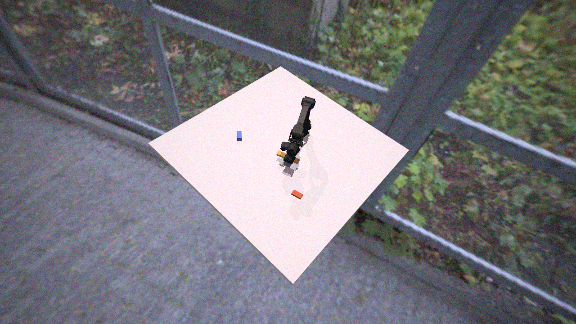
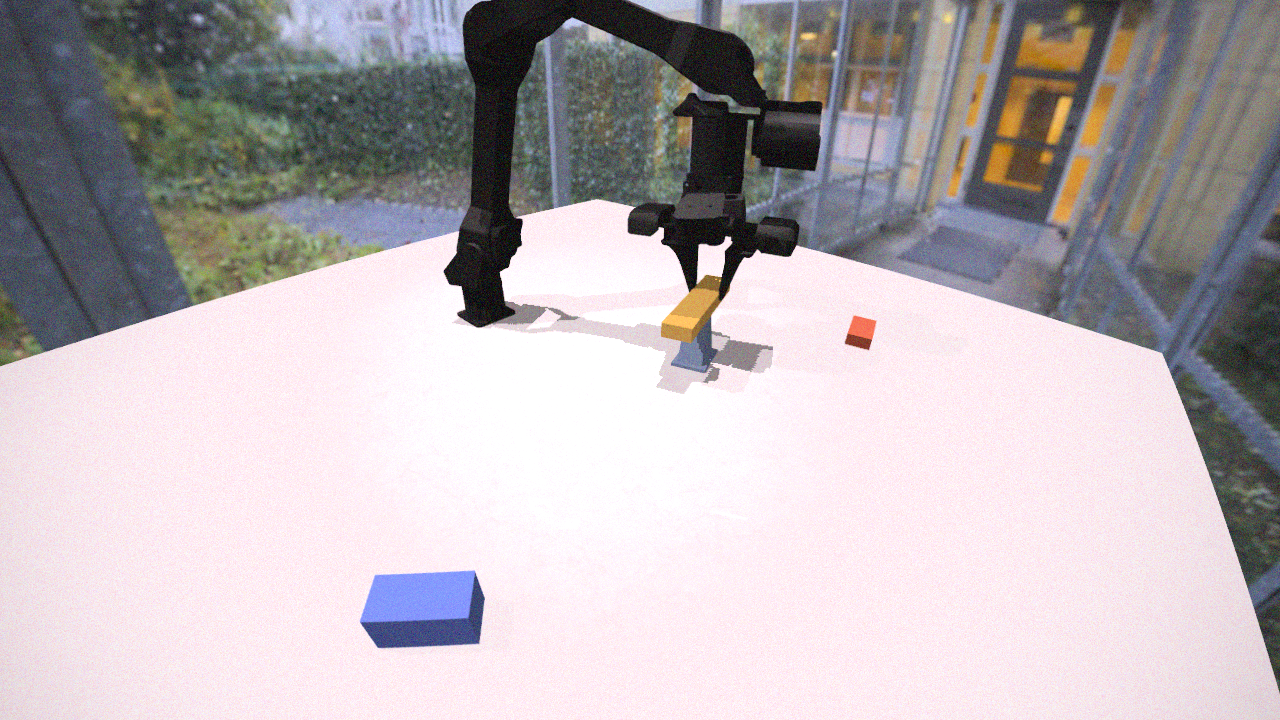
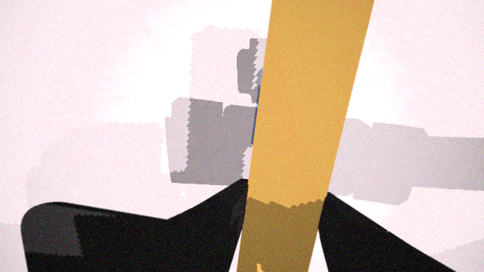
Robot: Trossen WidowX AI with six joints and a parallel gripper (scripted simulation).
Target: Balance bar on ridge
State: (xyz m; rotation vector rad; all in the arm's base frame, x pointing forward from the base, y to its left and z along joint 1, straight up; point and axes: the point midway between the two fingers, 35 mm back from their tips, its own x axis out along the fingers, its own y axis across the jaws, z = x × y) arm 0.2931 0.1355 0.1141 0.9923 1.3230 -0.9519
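A yellow bar (image 1: pixel 281 154) (image 2: pixel 691 311) (image 3: pixel 306 113) is held clear of the table, roughly level. It lies over a narrow blue-grey upright ridge (image 2: pixel 696 351), which shows in the wrist view as a thin blue sliver (image 3: pixel 257 109) at the bar's left edge. I cannot tell whether the bar touches the ridge top. My gripper (image 1: pixel 288 158) (image 2: pixel 711 284) (image 3: pixel 282 193) points straight down and is shut on the bar, gripping it across its width near the far end as the exterior view shows it. The ridge is hidden under the arm in the top view.
A blue block (image 1: pixel 239 135) (image 2: pixel 422 608) lies far from the ridge near one side of the pale table (image 1: pixel 241 201) (image 2: pixel 805 537). A small red block (image 1: pixel 297 194) (image 2: pixel 860 331) lies beyond the ridge. The arm's base stands behind.
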